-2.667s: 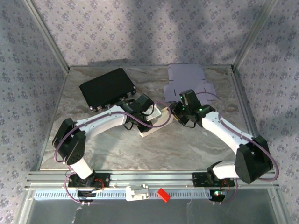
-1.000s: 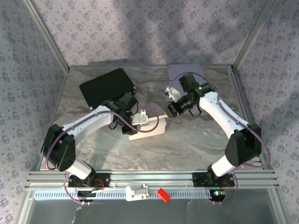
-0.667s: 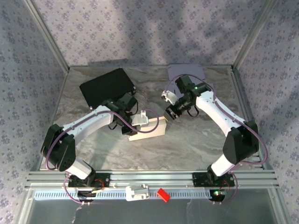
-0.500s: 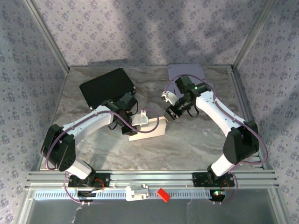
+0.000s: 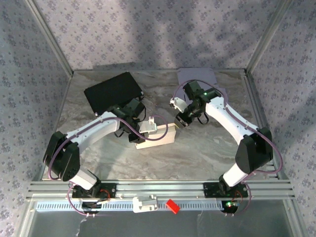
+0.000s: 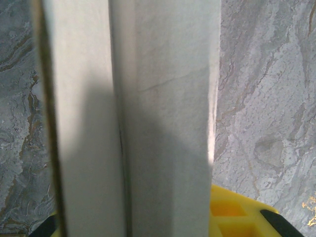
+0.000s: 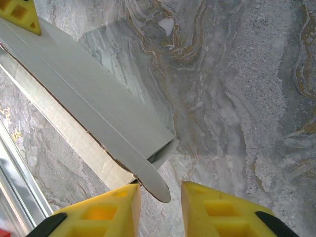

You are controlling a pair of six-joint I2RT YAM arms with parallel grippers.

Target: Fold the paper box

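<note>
While the left gripper (image 5: 139,131) pinches the paper box (image 5: 157,138), the right gripper (image 7: 159,193), partly open, comes back to its end flap (image 7: 152,178) for tucking.

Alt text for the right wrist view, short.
Right gripper, yellow fingertips apart, sits at the end flap of a pale paper box lying diagonally on the marble table. Another yellow fingertip touches the box's far end.

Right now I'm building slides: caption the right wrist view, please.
Right pincer open at the flap end of the part-folded paper box on the marble table.
</note>
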